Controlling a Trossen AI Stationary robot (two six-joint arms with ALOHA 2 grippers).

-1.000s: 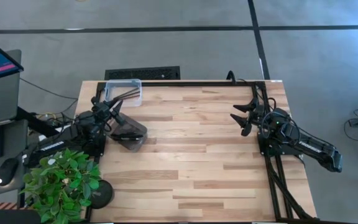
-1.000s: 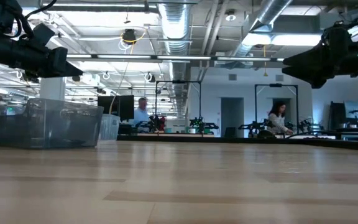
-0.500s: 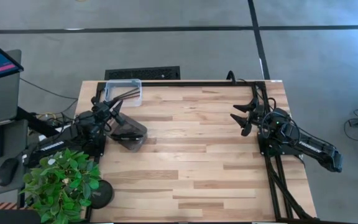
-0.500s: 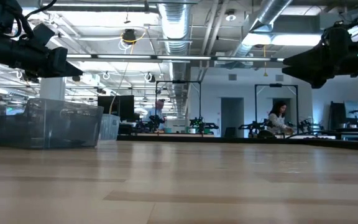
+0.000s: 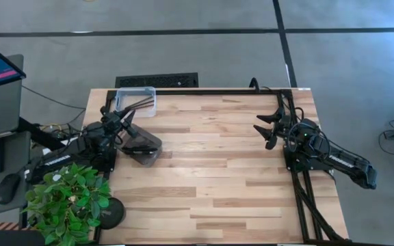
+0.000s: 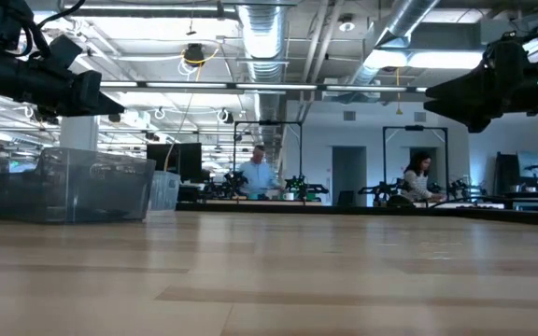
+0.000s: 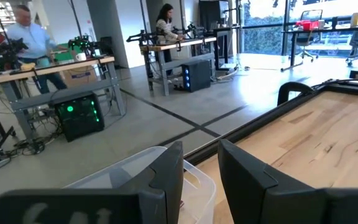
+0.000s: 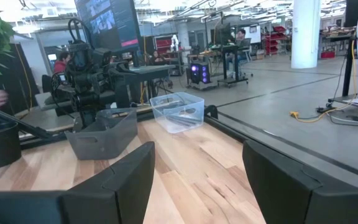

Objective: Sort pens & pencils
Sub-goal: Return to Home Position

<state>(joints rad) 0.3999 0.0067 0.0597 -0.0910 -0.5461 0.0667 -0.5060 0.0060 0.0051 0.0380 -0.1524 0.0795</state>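
A clear bin (image 5: 136, 100) stands at the table's far left corner with thin dark pencils (image 5: 138, 103) lying inside it; the right wrist view shows them too (image 8: 180, 114). A grey bin (image 5: 143, 145) sits just nearer, and I cannot make out pens in it. My left gripper (image 5: 126, 121) hovers between the two bins, above the clear bin's (image 7: 143, 176) near rim, open by a narrow gap and empty. My right gripper (image 5: 263, 130) hangs open and empty above the table's right side, pointing toward the bins.
Bare wood spans the table's middle (image 5: 211, 164) between the arms. A black frame rail (image 5: 217, 91) runs along the far edge and another down the right side. A potted plant (image 5: 67, 201) stands at the near left corner. People work at benches in the room behind (image 6: 260, 173).
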